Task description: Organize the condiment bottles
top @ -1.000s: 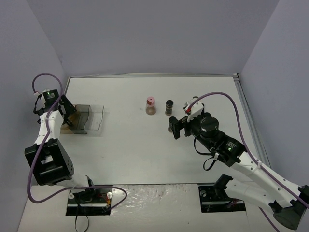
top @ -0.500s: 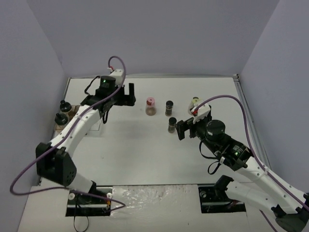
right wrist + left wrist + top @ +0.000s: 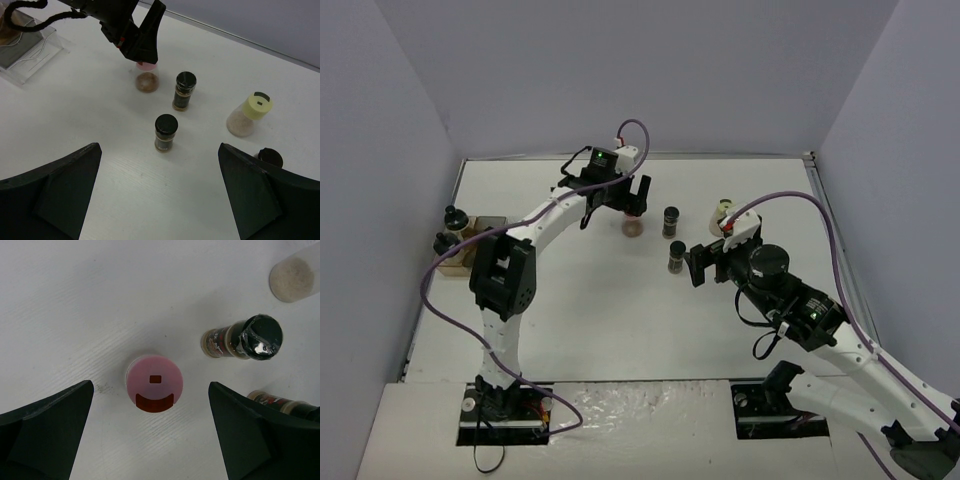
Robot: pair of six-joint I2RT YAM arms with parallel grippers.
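Pink plastic caps the jar (image 3: 154, 382) that stands upright on the white worktop (image 3: 580, 310), straight below the left hand (image 3: 625, 198). That hand is spread wide. Its two dark fingers (image 3: 47, 435) flank the pink-capped jar on either side with bare worktop between them and it, so it grips and touches nothing. The pink cap has a small rectangular hole and a crescent opening that shows dark red. The jar's contents are tan.

Just beside it stands the far black-capped jar (image 3: 671, 220), and nearer the arms the near black-capped jar (image 3: 676, 257). Both carry dark labels with reddish and gold print too small to read. The yellow-capped jar (image 3: 247, 117), with pale contents, stands further right. By the right finger in the right wrist view, only the black top of a fifth jar (image 3: 270, 157) can be seen.

The right hand (image 3: 700, 265) hangs above the worktop with its fingers (image 3: 55, 195) also spread wide, holding nothing. The near black-capped jar lies ahead of it, in line with the gap and apart from both fingers.

At the left edge of the worktop sits the clear tray (image 3: 490, 222), with two black-capped jars (image 3: 452, 216) standing upright in it. Which compartments they occupy cannot be made out, and no writing on them is legible.
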